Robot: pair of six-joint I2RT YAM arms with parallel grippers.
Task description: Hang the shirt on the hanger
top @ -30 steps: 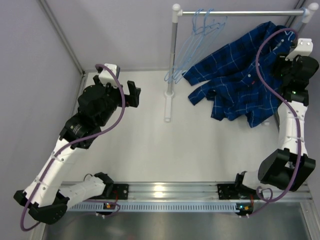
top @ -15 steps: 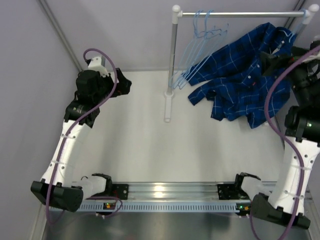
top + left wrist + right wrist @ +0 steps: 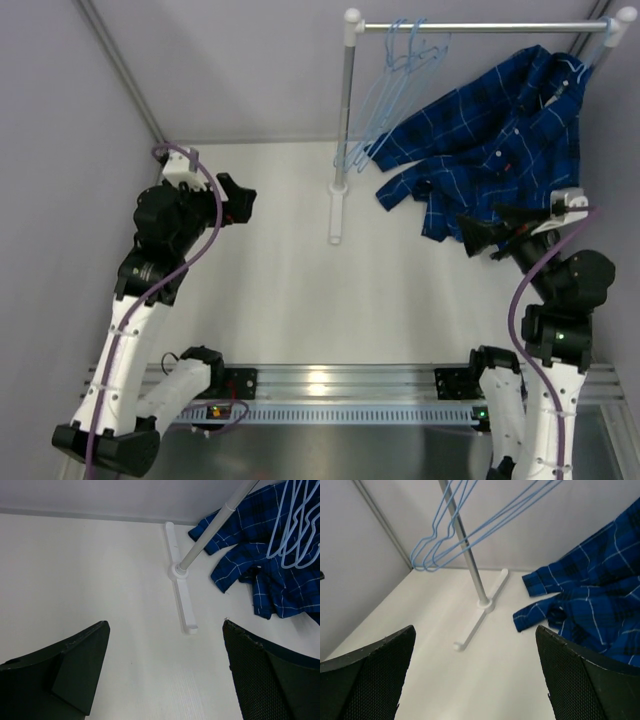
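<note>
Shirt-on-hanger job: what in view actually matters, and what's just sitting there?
Job:
- shirt, draped from the right end of the rail down to the table
- wire hangers, bunched at the rail's left end

Just there:
- rack post
- its foot

In the top view the shirt (image 3: pixel 500 130) covers whatever carries its shoulders at the rail (image 3: pixel 480 27); a sliver of pale wire shows by the collar (too small to tell its shape); the right jaws hide part of its lower hem; in both wrist views the shirt runs off the right edge; the hangers (image 3: pixel 398 62) lose their hooks at the top edge; the left jaws and right jaws are cut by the bottom edge.
</note>
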